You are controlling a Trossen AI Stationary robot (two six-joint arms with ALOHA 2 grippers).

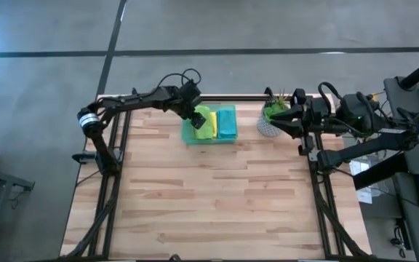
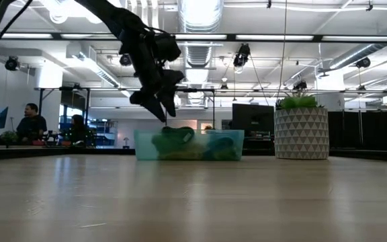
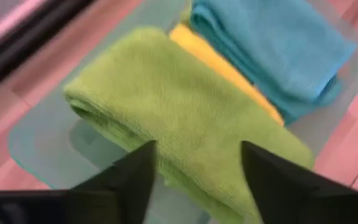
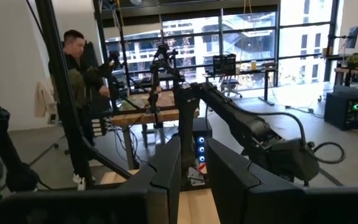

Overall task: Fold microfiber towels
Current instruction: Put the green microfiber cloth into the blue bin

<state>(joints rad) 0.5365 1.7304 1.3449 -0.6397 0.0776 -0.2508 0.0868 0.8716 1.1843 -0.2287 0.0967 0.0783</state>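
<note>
A translucent green tray [image 1: 188,137] stands at the table's far middle. In it lie three folded towels side by side: lime green [image 3: 166,99], yellow [image 3: 229,71] and teal-blue [image 3: 278,43]; they also show in the high view, lime green [image 1: 206,115], yellow [image 1: 211,129], teal-blue [image 1: 227,122]. A second lime green towel does not show. My left gripper [image 3: 194,180] is open just above the lime green towel, its fingers on either side of the fold and, in the low view [image 2: 165,115], just above the tray rim. My right gripper [image 4: 194,168] waits at the table's far right, open by a narrow gap, empty.
A white patterned plant pot [image 1: 269,125] stands right of the tray, close to my right gripper [image 1: 282,120]. The wooden table [image 1: 217,196] stretches bare from the tray to the near edge. People are in the room beyond the table [image 4: 73,81].
</note>
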